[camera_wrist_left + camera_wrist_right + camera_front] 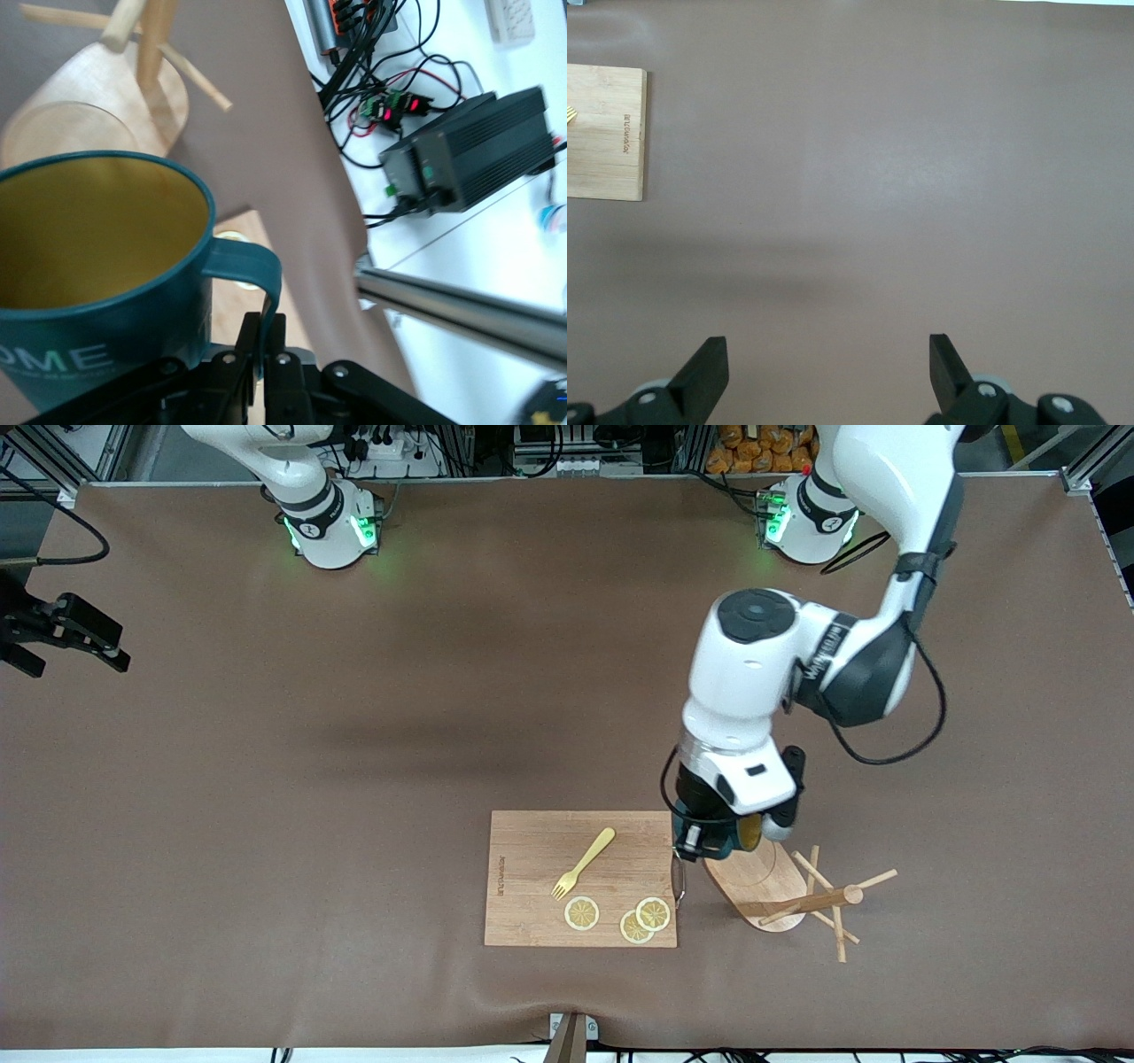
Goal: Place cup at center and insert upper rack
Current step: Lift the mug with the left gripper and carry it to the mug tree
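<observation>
We see the left gripper [266, 350] clamped tight on the loop handle of the cup [97, 266], a glossy dark teal mug with a mustard-yellow inside and white letters on its wall. It holds the cup in the air over the flat oval base of the upper rack [784, 890], at the edge of the cutting board [532, 877].

The upper rack is pale bamboo, smooth and matte; it stands upright toward the left arm's end of the table, its round post and thin crossing pegs rising above the base.

The board is a rectangular slab of striped bamboo, and on it lie a yellow fork [585, 862] and three thin lemon slices [620, 915].

The right gripper [828, 367] waits with its black fingers [709, 372] spread wide and holding nothing, over the plain brown table covering [877, 177] at the right arm's end.
</observation>
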Available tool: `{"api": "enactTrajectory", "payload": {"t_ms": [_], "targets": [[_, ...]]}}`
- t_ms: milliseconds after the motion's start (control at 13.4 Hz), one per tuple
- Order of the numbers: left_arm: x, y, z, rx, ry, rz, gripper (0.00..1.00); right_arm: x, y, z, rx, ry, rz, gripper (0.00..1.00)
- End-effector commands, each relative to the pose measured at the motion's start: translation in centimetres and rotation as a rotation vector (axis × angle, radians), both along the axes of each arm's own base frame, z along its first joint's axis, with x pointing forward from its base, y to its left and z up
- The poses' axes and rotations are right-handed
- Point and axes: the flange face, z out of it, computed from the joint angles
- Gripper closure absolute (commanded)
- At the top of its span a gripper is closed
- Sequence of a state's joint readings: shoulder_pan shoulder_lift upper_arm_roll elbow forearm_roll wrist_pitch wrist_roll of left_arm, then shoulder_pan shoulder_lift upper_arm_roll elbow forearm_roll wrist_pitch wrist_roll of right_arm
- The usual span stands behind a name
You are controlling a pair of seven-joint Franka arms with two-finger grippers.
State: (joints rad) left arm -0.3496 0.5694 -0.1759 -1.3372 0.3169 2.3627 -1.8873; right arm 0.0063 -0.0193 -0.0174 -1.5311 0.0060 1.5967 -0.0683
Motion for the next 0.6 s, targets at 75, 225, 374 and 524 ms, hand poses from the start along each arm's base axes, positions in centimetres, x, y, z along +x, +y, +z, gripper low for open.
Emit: {"api": "enactTrajectory", "payload": {"t_ms": [75, 225, 374, 524], "targets": [[2.5, 4.1, 1.4, -0.204, -0.063, 0.088, 1.00, -0.2, 0.1, 0.5, -0.005, -0.007, -0.001, 0.00], [3.5, 4.4, 0.0, -0.278, -0.105, 0.099, 1.00, -0.1, 0.0, 0.3, -0.005, -0.003, -0.002, 0.00], [3.7, 4.3, -1.0, -0.311, -0.122, 0.085, 1.00, -0.2, 0.0, 0.5, -0.005, -0.006, -0.002, 0.00], [3.4, 4.1, -0.6, -0.339, -0.109, 0.029, 1.00, -0.2, 0.0, 0.4, -0.005, -0.004, -0.002, 0.00]]}}
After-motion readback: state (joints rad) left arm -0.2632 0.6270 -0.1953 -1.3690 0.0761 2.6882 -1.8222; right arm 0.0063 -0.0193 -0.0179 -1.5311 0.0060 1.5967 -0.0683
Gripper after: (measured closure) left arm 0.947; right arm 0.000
